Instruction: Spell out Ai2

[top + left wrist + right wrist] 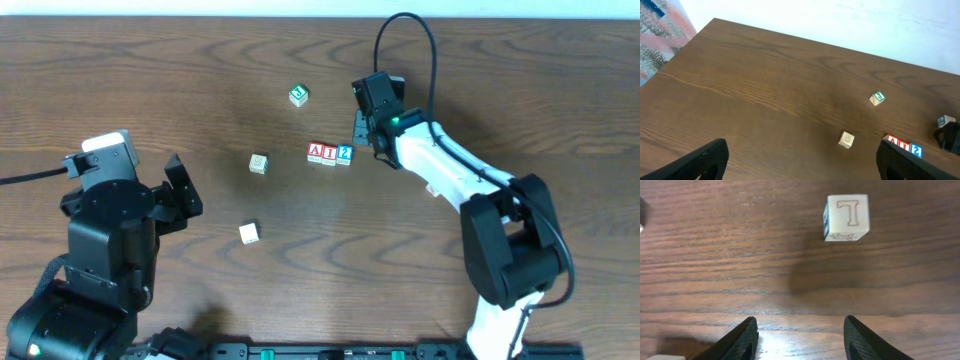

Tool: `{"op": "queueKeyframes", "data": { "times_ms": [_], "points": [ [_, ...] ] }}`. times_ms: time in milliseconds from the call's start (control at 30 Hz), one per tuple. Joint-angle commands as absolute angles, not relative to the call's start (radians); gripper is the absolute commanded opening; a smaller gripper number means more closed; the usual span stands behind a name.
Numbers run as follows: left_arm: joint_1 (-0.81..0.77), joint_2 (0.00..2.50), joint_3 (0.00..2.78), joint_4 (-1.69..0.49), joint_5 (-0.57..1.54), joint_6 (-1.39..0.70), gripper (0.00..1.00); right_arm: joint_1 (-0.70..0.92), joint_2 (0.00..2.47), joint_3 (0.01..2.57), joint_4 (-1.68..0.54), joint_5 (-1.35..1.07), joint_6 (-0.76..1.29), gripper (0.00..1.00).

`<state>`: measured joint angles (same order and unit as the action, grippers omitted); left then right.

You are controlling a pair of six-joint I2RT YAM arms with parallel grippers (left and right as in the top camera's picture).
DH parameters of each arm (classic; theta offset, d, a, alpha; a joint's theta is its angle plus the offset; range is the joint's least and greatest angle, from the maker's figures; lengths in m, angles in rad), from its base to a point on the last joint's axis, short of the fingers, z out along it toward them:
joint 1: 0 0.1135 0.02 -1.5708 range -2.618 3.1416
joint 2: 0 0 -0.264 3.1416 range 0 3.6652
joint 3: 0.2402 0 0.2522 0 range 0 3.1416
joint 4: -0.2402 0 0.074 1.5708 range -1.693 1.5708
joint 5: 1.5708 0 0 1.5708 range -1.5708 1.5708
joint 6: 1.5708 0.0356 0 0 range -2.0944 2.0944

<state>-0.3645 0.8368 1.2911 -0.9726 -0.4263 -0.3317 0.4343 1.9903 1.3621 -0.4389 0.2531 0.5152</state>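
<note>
Where the brown tabletop (190,60) spreads under both arms, my left arm (100,240) sits at the near left corner. Left fingers (700,161) are spread wide, with nothing between them. My right arm (450,170) reaches in toward the middle. Right fingers (740,339) are apart and empty, bare wood between them.

Ai2 (331,154): three cubes in a touching row mid-tabletop, reading red A, red I, blue 2, just beside my right wrist.

Ahead of the right fingers and clear of them stands a pale cube (847,217) with one blue side. A green cube (298,95) lies farther back. One plain cube (259,163) sits left of the row, and a second plain cube (249,233) nearer me.
</note>
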Motion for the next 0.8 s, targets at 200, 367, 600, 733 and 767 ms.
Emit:
{"op": "queueKeyframes", "data": {
  "times_ms": [200, 367, 600, 733, 767],
  "points": [
    [-0.364, 0.838, 1.299, -0.976, -0.444, -0.318, 0.95, 0.463, 2.015, 1.361, -0.43, 0.228, 0.572, 0.54],
    [-0.364, 0.838, 1.299, -0.976, -0.444, -0.318, 0.95, 0.478, 2.022, 1.361, -0.444, 0.217, 0.615, 0.53],
    [-0.364, 0.838, 1.299, -0.976, -0.444, -0.318, 0.95, 0.494, 2.036, 1.361, -0.447, 0.197, 0.632, 0.52],
    [-0.364, 0.838, 1.298, -0.976, -0.444, -0.318, 0.95, 0.5, 2.047, 1.361, -0.461, 0.197, 0.635, 0.52],
    [-0.364, 0.838, 1.299, -0.976, -0.444, -0.318, 0.95, 0.501, 2.048, 1.361, -0.464, 0.198, 0.636, 0.52]
  ]
}}
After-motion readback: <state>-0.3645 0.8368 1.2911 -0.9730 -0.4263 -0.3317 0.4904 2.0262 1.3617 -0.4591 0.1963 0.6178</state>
